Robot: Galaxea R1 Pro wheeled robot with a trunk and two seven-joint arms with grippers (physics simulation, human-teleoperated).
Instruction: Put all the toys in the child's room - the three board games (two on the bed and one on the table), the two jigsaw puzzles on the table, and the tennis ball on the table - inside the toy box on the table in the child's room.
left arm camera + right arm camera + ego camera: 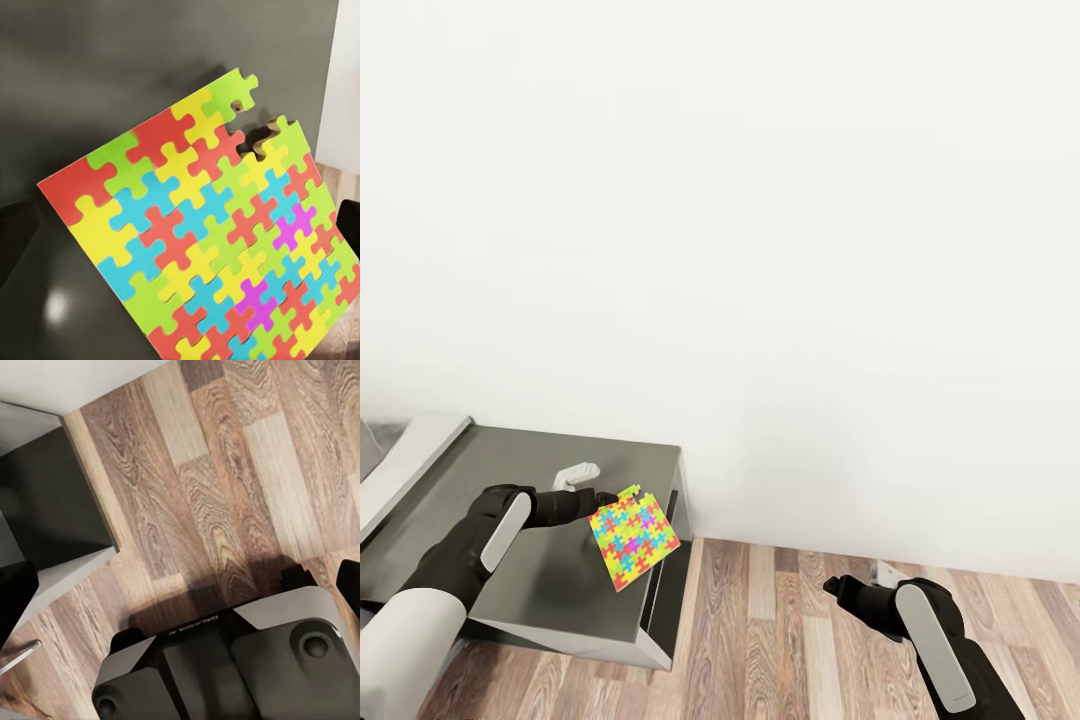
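Observation:
A jigsaw puzzle (635,537) of red, yellow, green, blue and pink pieces lies on the right end of the dark grey table (550,590). My left gripper (603,498) is open above its upper left corner. The left wrist view shows the jigsaw puzzle (202,225) close up, with a notch of absent pieces at one corner. My right gripper (838,586) hangs low over the wood floor to the right of the table. Its dark fingers (15,592) stand far apart at the two sides of the right wrist view, with nothing between them.
A plain white wall (760,250) rises behind the table. A paler grey slab (410,460) lies along the table's far left. Wood-plank floor (780,640) spreads to the right of the table's end. My own base (225,667) shows below the right gripper.

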